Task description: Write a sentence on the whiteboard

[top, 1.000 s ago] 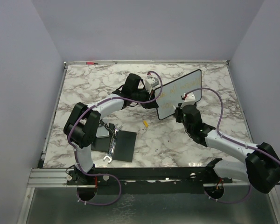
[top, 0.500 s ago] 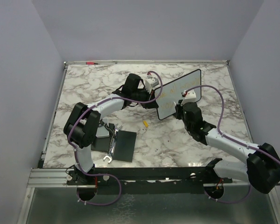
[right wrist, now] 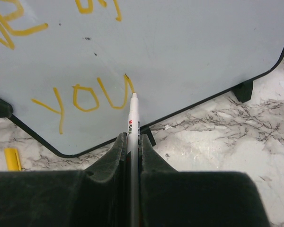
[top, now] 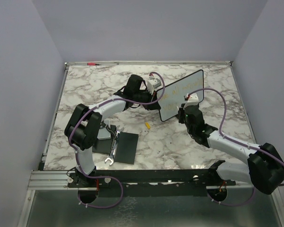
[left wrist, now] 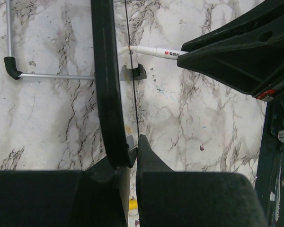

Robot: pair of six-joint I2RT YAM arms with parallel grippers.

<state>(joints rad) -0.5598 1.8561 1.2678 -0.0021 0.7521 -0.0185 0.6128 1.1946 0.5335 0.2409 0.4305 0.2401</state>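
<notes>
1. Pinches the whiteboard (left wrist: 106, 85) by its black frame, left gripper (left wrist: 132, 150) closed tight.
2. Stands propped on the marble table (top: 85, 90), between both grippers.
3. Clamps a white marker (right wrist: 133, 113) in the right gripper (right wrist: 132, 142), tip against the yellow sentence (right wrist: 80, 97), just after "YOU".

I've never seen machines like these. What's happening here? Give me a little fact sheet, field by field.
whiteboard: propped up at a tilt on the marble table
left claw: shut on the whiteboard's black edge
right claw: shut on a white marker
marker tip: at the board surface, just after the U
writing: yellow-orange; lower line reads "YOU", upper line only partly visible
lying nearby: yellow cap, wrench
</notes>
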